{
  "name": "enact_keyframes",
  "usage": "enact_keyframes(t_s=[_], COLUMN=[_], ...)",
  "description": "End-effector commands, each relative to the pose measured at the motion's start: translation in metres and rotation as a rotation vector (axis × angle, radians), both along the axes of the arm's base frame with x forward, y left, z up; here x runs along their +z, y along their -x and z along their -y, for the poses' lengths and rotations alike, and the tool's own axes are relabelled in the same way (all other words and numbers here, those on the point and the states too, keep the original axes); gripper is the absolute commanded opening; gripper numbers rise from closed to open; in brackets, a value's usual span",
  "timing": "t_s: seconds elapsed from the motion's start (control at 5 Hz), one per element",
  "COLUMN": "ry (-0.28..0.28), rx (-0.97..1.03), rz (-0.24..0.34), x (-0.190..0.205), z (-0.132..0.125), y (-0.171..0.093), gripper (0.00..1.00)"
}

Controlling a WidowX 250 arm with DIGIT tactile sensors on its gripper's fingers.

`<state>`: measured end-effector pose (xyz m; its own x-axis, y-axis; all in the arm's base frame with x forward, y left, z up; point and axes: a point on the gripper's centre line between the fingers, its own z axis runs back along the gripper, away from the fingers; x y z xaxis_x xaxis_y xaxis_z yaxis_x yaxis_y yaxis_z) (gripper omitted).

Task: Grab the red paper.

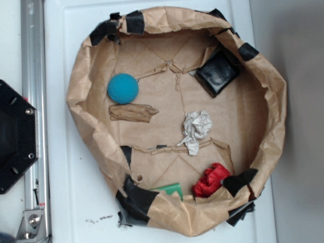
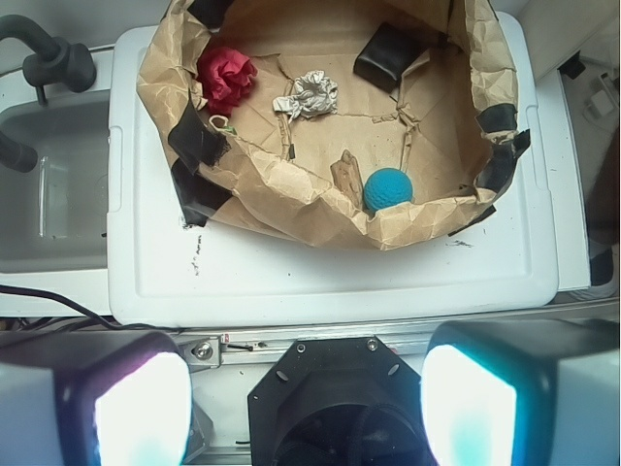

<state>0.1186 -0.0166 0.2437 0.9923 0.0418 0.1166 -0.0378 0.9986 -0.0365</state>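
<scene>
Red paper (image 2: 225, 76) far beyond fingers (image 2: 143, 410)

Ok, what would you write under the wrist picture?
Open jaws high above a paper nest holding red paper, teal ball, white wad.

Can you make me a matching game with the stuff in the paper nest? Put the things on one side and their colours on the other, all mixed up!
Things:
1. ball
2. crumpled paper by the nest wall
3. crumpled paper in the middle
4. square block

Colours:
A. black
B. red
C. teal
D. white-grey

Right pairs: 1-C, 2-B, 3-D, 4-A
</scene>
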Motion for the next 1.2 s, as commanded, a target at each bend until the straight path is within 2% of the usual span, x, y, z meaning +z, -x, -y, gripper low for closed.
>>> enact_keyframes(t_s=[0.0,0.2,0.4,0.6,0.8,1.0], ry=[0.000,0.060,0.097,0.079,-0.010,0.043], rx=[0.000,-0.050,-0.246,-0.388,-0.495,-0.546], rz=[0.000,-0.137,-0.072,-0.003,0.084,0.154], x=[0.000,-0.036,-0.044,-0.061,-0.077,-0.100], z=[0.000,-0.004,0.007,0.003,-0.006,-0.004], y=[0.000,-0.048,-0.087,-0.120,-0.146,-0.171], gripper=[1.00,1.00,1.00,1.00,1.00,1.00])
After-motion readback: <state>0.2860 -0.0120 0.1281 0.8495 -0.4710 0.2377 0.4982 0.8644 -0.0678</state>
